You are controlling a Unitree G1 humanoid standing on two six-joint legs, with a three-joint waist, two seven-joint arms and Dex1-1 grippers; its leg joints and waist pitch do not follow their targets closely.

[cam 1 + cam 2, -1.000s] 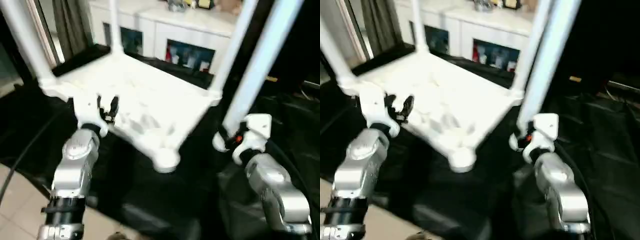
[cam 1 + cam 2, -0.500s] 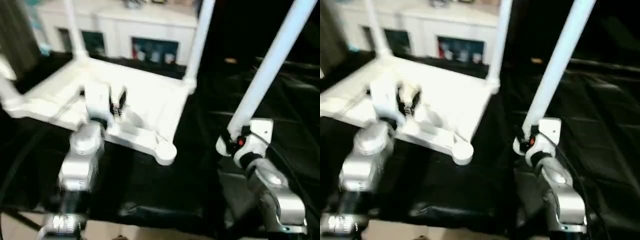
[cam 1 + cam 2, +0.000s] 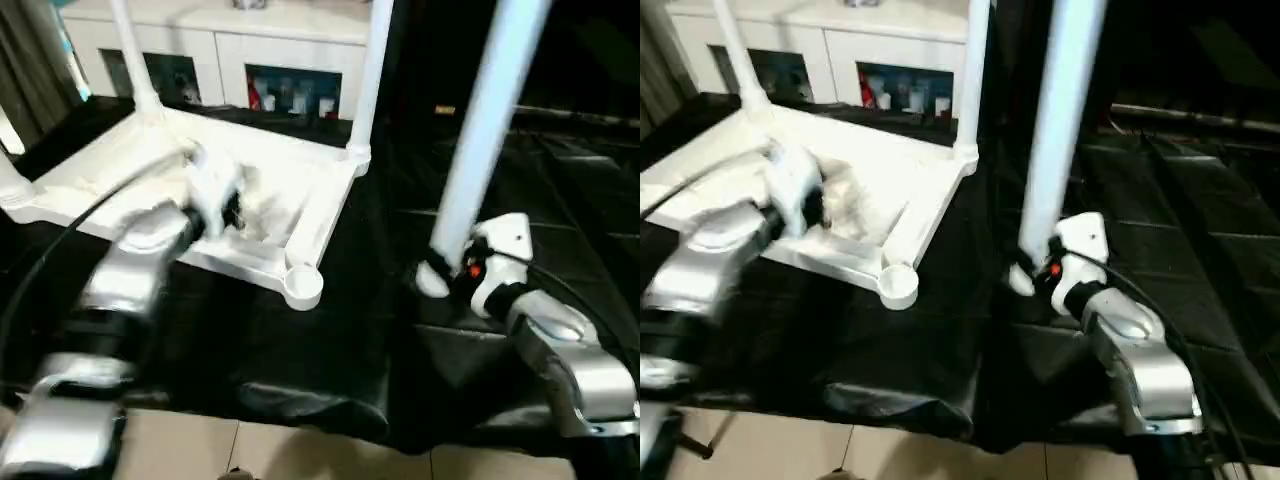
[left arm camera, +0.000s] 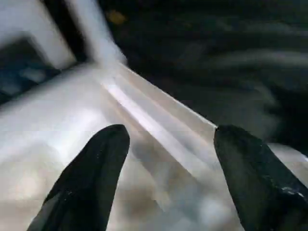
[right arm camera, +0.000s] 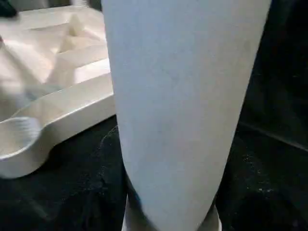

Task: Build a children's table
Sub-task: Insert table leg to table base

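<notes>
The children's table lies upside down: its white tabletop (image 3: 300, 190) shows a ribbed underside. Two white legs (image 3: 370, 70) (image 3: 128, 50) stand in its far corner sockets, and a third is at the left edge (image 3: 10, 180). The near corner socket (image 3: 303, 285) is empty. My right gripper (image 3: 445, 275) is shut on the lower end of a fourth leg (image 3: 485, 120), held almost upright to the right of the tabletop, above the black cloth. My left gripper (image 3: 215, 195) hovers over the tabletop's underside. In the left wrist view its fingers (image 4: 91, 178) stand open over a rim.
A white cabinet (image 3: 250, 60) with glass doors stands behind the tabletop. Black cloth (image 3: 560, 200) covers the work surface, with light tile floor (image 3: 300, 450) along the near edge. A black cable (image 3: 60, 250) runs along my left arm.
The camera has shifted. My left arm has turned and reaches in from the left. The leg in my right gripper has tipped from a rightward lean to nearly upright.
</notes>
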